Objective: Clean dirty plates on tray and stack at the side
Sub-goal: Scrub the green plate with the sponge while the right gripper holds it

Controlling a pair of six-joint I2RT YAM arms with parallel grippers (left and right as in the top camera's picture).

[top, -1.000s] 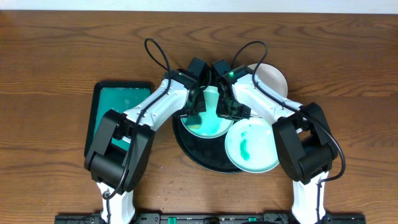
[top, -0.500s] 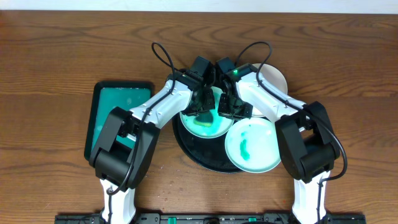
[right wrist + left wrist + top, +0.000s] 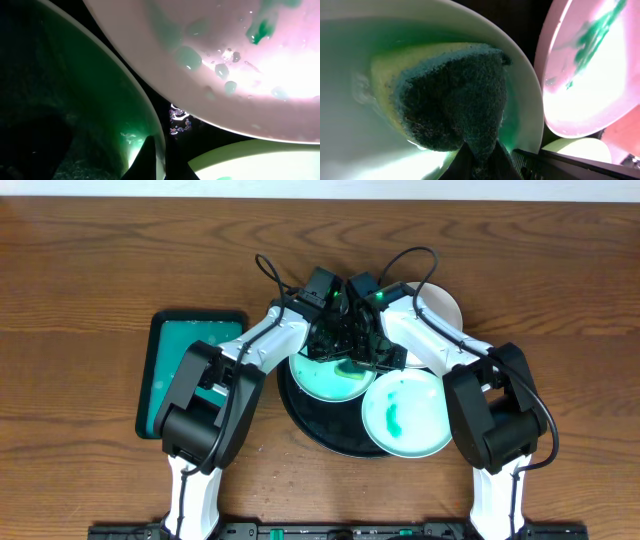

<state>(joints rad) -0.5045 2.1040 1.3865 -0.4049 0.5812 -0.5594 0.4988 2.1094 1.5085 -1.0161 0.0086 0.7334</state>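
On the round black tray (image 3: 310, 425) lie two dirty plates. My left gripper (image 3: 336, 345) (image 3: 480, 150) is shut on a yellow sponge (image 3: 450, 100) with a dark scrub face. The sponge presses into the green-filmed plate (image 3: 322, 378) (image 3: 350, 145). My right gripper (image 3: 366, 356) (image 3: 157, 150) is shut on that plate's right rim (image 3: 150, 115). The two grippers almost touch over the plate. The second plate (image 3: 405, 415) (image 3: 225, 65), with a green smear, lies at the tray's front right. A third, cleaner plate (image 3: 438, 305) sits partly on the tray at the back right.
A green rectangular tray (image 3: 185, 370) with a black rim lies left of the round tray. Both arms lean in over the tray's back half with their cables looped above. Bare wooden table (image 3: 100, 260) surrounds everything.
My left gripper has swept the sponge rightward across the green plate, toward the right gripper. The right gripper has kept its hold on the rim.
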